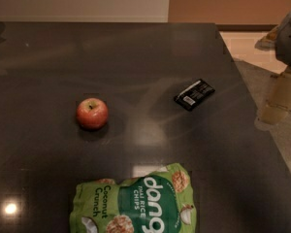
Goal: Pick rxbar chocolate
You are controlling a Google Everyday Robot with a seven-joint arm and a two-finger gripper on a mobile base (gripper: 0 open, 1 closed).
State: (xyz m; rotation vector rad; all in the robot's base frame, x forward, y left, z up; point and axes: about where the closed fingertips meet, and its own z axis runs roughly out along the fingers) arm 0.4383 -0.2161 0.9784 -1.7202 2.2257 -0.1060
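The rxbar chocolate (194,94) is a small flat black wrapper with a white label patch. It lies flat and slightly tilted on the dark table (136,52), right of centre. My gripper (269,116) is at the right edge of the view, beyond the table's right edge, to the right of the bar and apart from it. It holds nothing that I can see.
A red apple (92,113) stands left of centre. A large green chips bag (138,203) lies at the front edge. The table's right edge runs diagonally past the gripper, with light floor (281,76) beyond it.
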